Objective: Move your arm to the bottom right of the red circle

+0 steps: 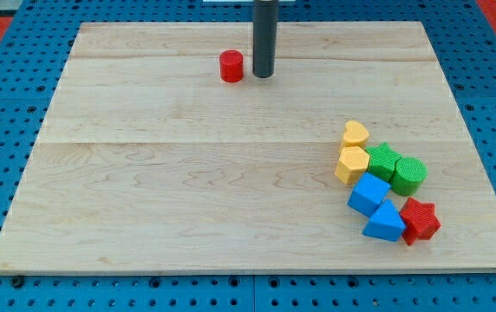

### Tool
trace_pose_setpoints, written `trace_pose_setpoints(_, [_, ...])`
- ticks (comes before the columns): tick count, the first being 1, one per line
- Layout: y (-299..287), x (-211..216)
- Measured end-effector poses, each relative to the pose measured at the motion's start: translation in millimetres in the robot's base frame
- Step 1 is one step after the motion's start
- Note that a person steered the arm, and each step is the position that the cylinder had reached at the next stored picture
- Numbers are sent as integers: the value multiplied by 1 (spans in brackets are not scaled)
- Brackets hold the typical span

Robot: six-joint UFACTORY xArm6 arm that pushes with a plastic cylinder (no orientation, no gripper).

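Note:
The red circle (pixel 231 67) is a short red cylinder standing near the top of the wooden board (pixel 187 173), left of centre. My tip (pixel 264 75) is the lower end of the dark rod. It rests on the board just to the right of the red circle, about level with its lower edge, with a small gap between them.
A cluster of blocks sits at the lower right: a yellow heart (pixel 355 133), a yellow hexagon (pixel 351 165), a green star (pixel 382 159), a green cylinder (pixel 409 175), a blue cube (pixel 368 193), a blue triangle (pixel 385 223) and a red star (pixel 420 219).

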State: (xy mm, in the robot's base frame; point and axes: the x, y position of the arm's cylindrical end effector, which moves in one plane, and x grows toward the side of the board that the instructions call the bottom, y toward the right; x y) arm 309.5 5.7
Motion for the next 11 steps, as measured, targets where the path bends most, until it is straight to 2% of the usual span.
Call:
trace_pose_setpoints(4, [-164,-13])
trace_pose_setpoints(5, [-105,2])
trace_pose_setpoints(6, [-60,36])
trace_pose_setpoints(8, [-58,59])
trace_pose_setpoints(11, [-77,34])
